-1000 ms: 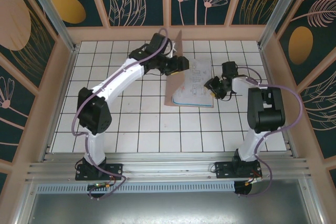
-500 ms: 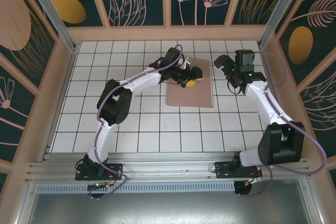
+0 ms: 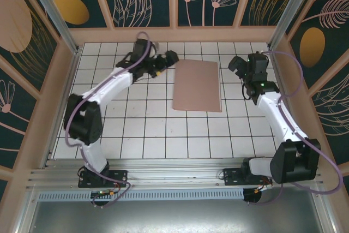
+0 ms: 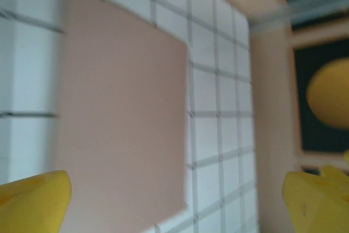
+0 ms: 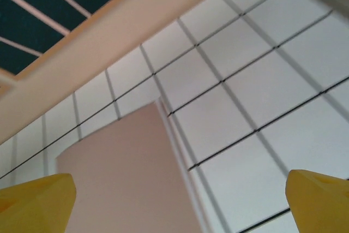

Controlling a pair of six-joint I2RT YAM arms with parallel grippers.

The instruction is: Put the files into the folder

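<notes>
Left pincer (image 3: 166, 61) gapes wide and empty; just to its right, the kraft folder (image 3: 197, 85) lies shut, flat on the tiled surface (image 3: 136, 129). Beyond it hovers the right pincer (image 3: 238, 64), equally wide. Filing looks done to me; next, simply draw both arms clear.

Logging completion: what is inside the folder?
The folder lies shut and flat on the table. Only its plain cover shows; that cover hides whatever is inside.

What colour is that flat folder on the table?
Plain pinkish-brown folder, clearest from the top camera.
</notes>
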